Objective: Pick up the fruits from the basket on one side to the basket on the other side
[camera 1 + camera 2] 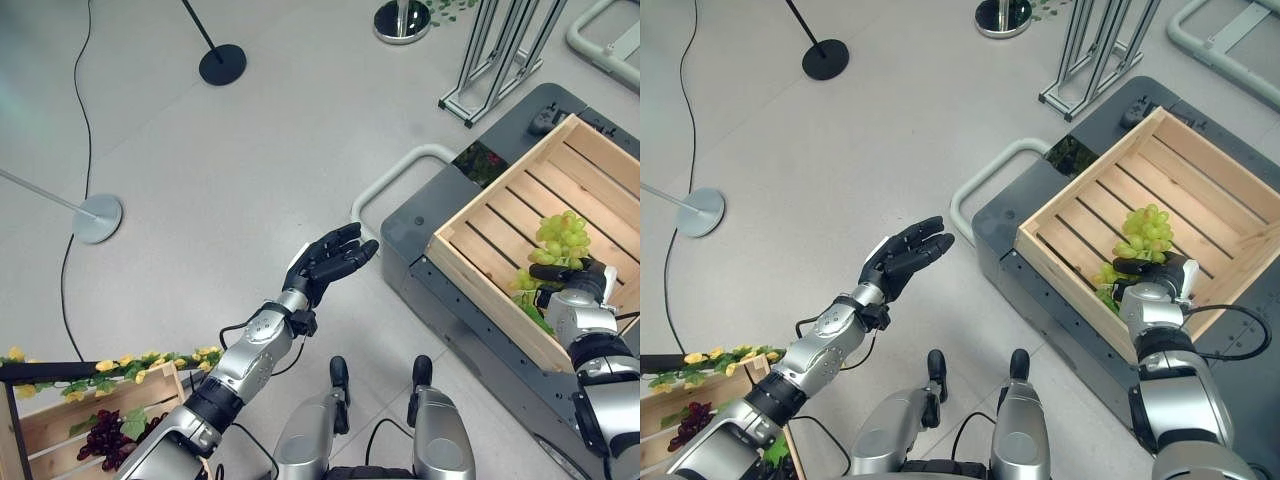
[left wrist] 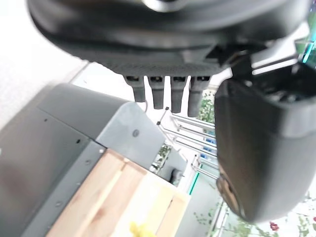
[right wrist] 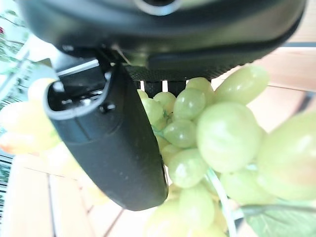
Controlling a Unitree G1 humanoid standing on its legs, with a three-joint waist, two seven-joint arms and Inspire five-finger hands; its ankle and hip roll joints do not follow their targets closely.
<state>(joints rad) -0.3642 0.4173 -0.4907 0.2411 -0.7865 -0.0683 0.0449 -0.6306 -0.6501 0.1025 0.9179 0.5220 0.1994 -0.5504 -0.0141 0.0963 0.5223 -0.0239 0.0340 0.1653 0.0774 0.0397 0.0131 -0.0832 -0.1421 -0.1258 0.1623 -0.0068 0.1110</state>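
A bunch of green grapes (image 1: 562, 238) sits in the wooden crate (image 1: 490, 292) on the right, at its near side. My right hand (image 1: 578, 300) is on the bunch; in its wrist view the thumb (image 3: 113, 143) curls against the grapes (image 3: 217, 138), which press into the palm. My left hand (image 1: 330, 262) hangs open in mid-air over the floor, fingers (image 2: 163, 91) straight, holding nothing, left of the crate. At the lower left stands a second wooden crate (image 1: 60, 420) with dark purple grapes (image 1: 108, 432) in it.
The right crate rests on a dark grey cart (image 1: 420, 220) with a pale handle bar. Yellow flowers (image 1: 120, 362) trim the left crate's rim. A black stand base (image 1: 222, 64), a grey one (image 1: 97, 218) and a metal frame (image 1: 490, 70) stand on the floor beyond.
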